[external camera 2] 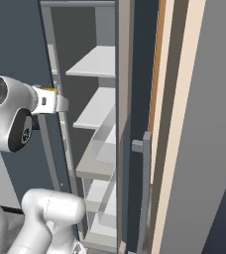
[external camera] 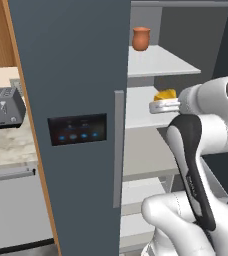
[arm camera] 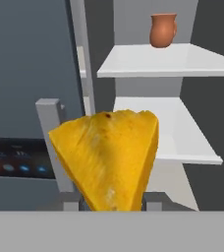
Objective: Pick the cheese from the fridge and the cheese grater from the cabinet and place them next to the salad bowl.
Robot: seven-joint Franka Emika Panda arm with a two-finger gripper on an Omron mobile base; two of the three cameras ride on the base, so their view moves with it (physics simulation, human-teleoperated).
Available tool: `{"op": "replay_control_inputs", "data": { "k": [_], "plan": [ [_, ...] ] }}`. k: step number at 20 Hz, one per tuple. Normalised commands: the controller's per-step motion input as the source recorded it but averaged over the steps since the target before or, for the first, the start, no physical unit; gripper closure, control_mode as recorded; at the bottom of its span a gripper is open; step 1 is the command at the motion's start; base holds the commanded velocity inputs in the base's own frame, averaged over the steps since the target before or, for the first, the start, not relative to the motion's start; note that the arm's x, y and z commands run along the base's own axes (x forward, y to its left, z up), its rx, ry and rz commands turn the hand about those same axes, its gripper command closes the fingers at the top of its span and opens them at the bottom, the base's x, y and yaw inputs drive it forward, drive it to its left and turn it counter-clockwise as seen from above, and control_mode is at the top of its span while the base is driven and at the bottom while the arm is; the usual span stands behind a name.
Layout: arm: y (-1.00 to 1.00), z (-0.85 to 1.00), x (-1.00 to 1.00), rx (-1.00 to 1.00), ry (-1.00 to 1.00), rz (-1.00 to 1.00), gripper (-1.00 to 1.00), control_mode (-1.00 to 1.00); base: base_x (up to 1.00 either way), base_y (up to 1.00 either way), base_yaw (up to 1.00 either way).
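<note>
While the left base view shows the gripper (external camera: 162, 102) clasping the cheese (external camera: 165, 94) just off the fridge (external camera: 76, 100) shelf, the hand view shows the wedge (arm camera: 109, 157) clamped between the jaws, seemingly light, firm, best pinched across its flat faces.

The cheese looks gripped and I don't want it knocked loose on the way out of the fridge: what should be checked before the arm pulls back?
1. Cheese between the jaws of the gripper: ok, the wedge sits right at the fingertips.
2. Cheese off the fridge shelf: ok, the shelf lies behind it.
3. Jar out of the path: ok, it stands on the shelf above.
4. Fridge door handle clear of the arm: cannot tell, the post is close beside the cheese.
5. Grip firmness: cannot tell.
6. Salad bowl location known: cannot tell.
</note>
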Motion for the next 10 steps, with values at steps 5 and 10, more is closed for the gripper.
{"op": "replay_control_inputs", "data": {
  "k": [5,10],
  "plan": [
    [0.04,0.00,-0.18,0.00,0.00,-0.03,1.00,-1.00,0.00,0.00,0.00],
    [0.00,0.00,0.00,0.00,0.00,0.00,1.00,-1.00,0.00,0.00,0.00]
  ]
}}
